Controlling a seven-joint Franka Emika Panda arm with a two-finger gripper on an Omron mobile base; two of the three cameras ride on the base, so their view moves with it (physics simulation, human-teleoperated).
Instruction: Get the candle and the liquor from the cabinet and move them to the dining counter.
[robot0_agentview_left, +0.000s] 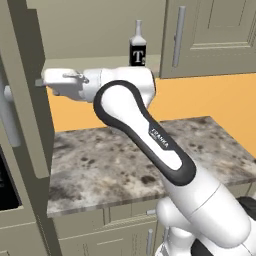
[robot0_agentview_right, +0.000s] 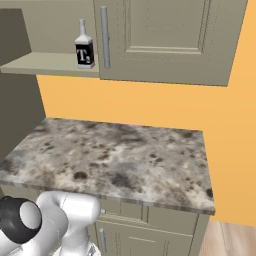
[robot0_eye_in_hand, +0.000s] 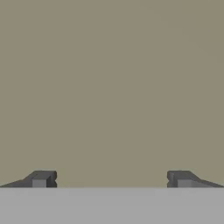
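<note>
Marble worktop (robot0_agentview_right: 120, 155), orange wall (robot0_agentview_right: 150, 105), liquor (robot0_agentview_right: 84, 45) on cabinet (robot0_agentview_right: 170, 40) shelf

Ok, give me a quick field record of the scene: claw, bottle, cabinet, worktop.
claw: open, nothing between the fingers, facing a plain grey-beige surface close up
liquor: upright on the open cabinet shelf, untouched
cabinet: right door shut, left door swung open
candle: cannot tell where it is
marble worktop: below the cabinet
</note>
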